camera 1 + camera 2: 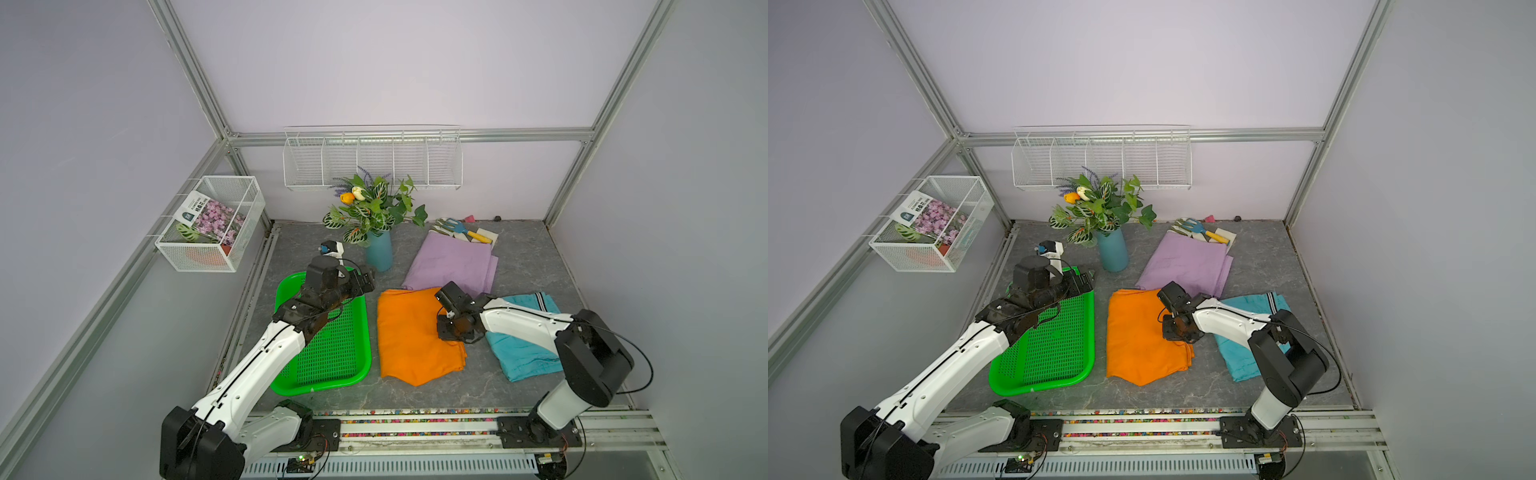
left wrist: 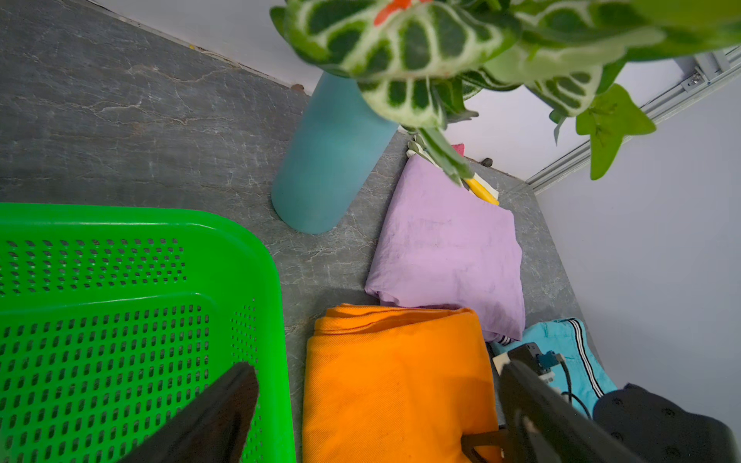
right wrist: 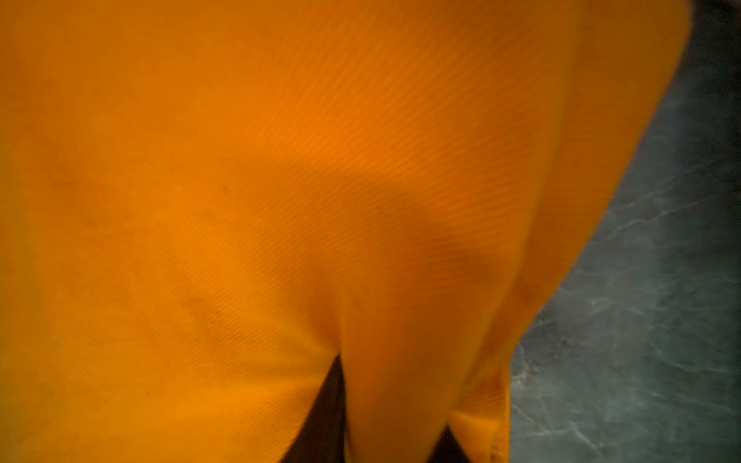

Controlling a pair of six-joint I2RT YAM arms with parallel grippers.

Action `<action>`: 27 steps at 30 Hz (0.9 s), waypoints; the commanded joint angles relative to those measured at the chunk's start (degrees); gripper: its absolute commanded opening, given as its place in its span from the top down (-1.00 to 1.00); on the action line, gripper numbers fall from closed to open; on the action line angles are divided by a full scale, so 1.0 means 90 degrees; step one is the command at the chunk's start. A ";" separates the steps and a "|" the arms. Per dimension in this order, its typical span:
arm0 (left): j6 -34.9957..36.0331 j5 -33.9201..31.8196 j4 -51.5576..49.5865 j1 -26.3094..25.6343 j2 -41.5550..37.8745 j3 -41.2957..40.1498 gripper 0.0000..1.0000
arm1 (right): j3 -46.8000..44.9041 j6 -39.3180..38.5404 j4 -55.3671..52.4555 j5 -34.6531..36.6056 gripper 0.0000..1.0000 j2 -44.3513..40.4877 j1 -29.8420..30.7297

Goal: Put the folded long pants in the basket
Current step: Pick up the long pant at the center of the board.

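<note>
Right gripper (image 3: 385, 421): jaws closed on a pinched-up ridge of the orange pants (image 1: 407, 345). The right wrist view shows cloth bunched between the two dark fingers. It grips near the edge of the pair that faces away from the basket (image 1: 320, 388).

Orange pants: flat on the table, just beside the basket and outside it. They are not lifted clear; only the pinch is raised.

Left gripper (image 1: 365, 280): jaws wide apart and empty, hanging over the basket's far corner.

The basket is empty.

Lilac pants (image 1: 451, 262): farther from the basket than the orange pair, their near edge meeting the orange cloth. Teal pants (image 1: 523, 357): farthest from the basket, partly under the right arm.

Step in hand, as I judge it: the grasp on the first of three pairs. None are delivered.

Next move calls for a lift high enough to carry the trailing cloth over the basket's rim, then a sweep across to the basket. A single pinch near one edge may let the fold fall open, so the cloth is likely to drape. The left arm over the basket may need to give way.
</note>
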 commanded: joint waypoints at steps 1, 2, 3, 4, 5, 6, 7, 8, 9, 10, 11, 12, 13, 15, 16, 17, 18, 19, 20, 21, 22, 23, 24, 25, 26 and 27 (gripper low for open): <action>-0.0195 0.0293 -0.0119 -0.0019 0.0127 0.0203 -0.97 | -0.0569 0.0062 -0.0228 0.0400 1.00 0.0478 -0.0321; -0.0224 0.0336 -0.0121 -0.0026 0.0148 0.0238 -0.97 | -0.0650 0.0034 -0.0208 0.0390 1.00 0.0421 -0.0417; -0.0260 0.0363 -0.0130 -0.0029 0.0173 0.0242 -0.97 | -0.0718 -0.0012 -0.0210 0.0380 1.00 0.0351 -0.0502; -0.0279 0.0415 -0.0130 -0.0034 0.0193 0.0255 -0.97 | -0.0778 -0.0087 -0.0235 0.0403 1.00 0.0262 -0.0566; -0.0285 0.0479 -0.0130 -0.0039 0.0214 0.0261 -0.97 | -0.0819 -0.0154 -0.0290 0.0445 1.00 0.0169 -0.0611; -0.0292 0.0499 -0.0140 -0.0051 0.0228 0.0254 -0.97 | -0.0840 -0.0234 -0.0314 0.0479 1.00 0.0085 -0.0623; -0.0273 0.0510 -0.0168 -0.0059 0.0250 0.0260 -0.97 | -0.0836 -0.0338 -0.0394 0.0513 1.00 0.0015 -0.0623; -0.0280 0.0505 -0.0193 -0.0077 0.0266 0.0257 -0.97 | -0.0821 -0.0429 -0.0510 0.0567 1.00 -0.0020 -0.0623; -0.0308 0.0514 -0.0221 -0.0091 0.0273 0.0254 -0.97 | -0.0816 -0.0542 -0.0620 0.0637 1.00 -0.0047 -0.0623; -0.0364 0.0572 -0.0228 -0.0114 0.0292 0.0235 -0.97 | -0.0833 -0.0693 -0.0683 0.0642 1.00 -0.0077 -0.0625; -0.0395 0.0667 -0.0205 -0.0166 0.0308 0.0202 -0.97 | -0.0854 -0.0702 -0.0707 0.0616 1.00 -0.0134 -0.0634; -0.0425 0.0730 -0.0215 -0.0228 0.0329 0.0193 -0.97 | -0.0886 -0.0680 -0.0723 0.0604 1.00 -0.0178 -0.0651; -0.0440 0.0743 -0.0280 -0.0352 0.0361 0.0203 -0.97 | -0.0927 -0.0648 -0.0705 0.0579 1.00 -0.0239 -0.0677; -0.0461 0.0765 -0.0459 -0.0619 0.0435 0.0273 -0.97 | -0.0998 -0.0546 -0.0641 0.0424 1.00 -0.0339 -0.0753; -0.0521 0.0787 -0.0561 -0.0756 0.0494 0.0317 -0.97 | -0.1044 -0.0474 -0.0597 0.0306 1.00 -0.0401 -0.0804; -0.0650 0.0874 -0.0666 -0.0903 0.0571 0.0363 -0.97 | -0.1092 -0.0399 -0.0534 0.0138 1.00 -0.0473 -0.0853; -0.0757 0.1050 -0.0731 -0.0991 0.0653 0.0397 -0.97 | -0.1129 -0.0335 -0.0493 0.0009 1.00 -0.0539 -0.0898; -0.0897 0.1285 -0.0817 -0.1082 0.0802 0.0463 -0.96 | -0.1171 -0.0256 -0.0448 -0.0130 1.00 -0.0600 -0.0937; -0.1015 0.1434 -0.0981 -0.1161 0.0975 0.0539 -0.95 | -0.1189 -0.0191 -0.0426 -0.0209 1.00 -0.0654 -0.0969; -0.1067 0.1517 -0.1149 -0.1233 0.1152 0.0624 -0.94 | -0.1197 -0.0143 -0.0435 -0.0216 1.00 -0.0703 -0.0988; -0.1062 0.1577 -0.1349 -0.1308 0.1383 0.0696 -0.93 | -0.1207 -0.0097 -0.0431 -0.0202 1.00 -0.0760 -0.0994; -0.1064 0.1598 -0.1584 -0.1345 0.1623 0.0777 -0.92 | -0.1216 -0.0058 -0.0422 -0.0197 1.00 -0.0809 -0.1004; -0.1075 0.1642 -0.1779 -0.1345 0.1867 0.0827 -0.92 | -0.1244 -0.0024 -0.0388 -0.0206 1.00 -0.0843 -0.1004; -0.1097 0.1651 -0.1995 -0.1347 0.2135 0.0905 -0.90 | -0.1264 0.0007 -0.0336 -0.0253 1.00 -0.0871 -0.1004; -0.1082 0.1698 -0.2133 -0.1347 0.2374 0.0966 -0.85 | -0.1256 0.0018 -0.0300 -0.0297 1.00 -0.0886 -0.1004; -0.1088 0.1717 -0.2194 -0.1347 0.2553 0.1000 -0.80 | -0.1262 0.0037 -0.0282 -0.0315 1.00 -0.0883 -0.1004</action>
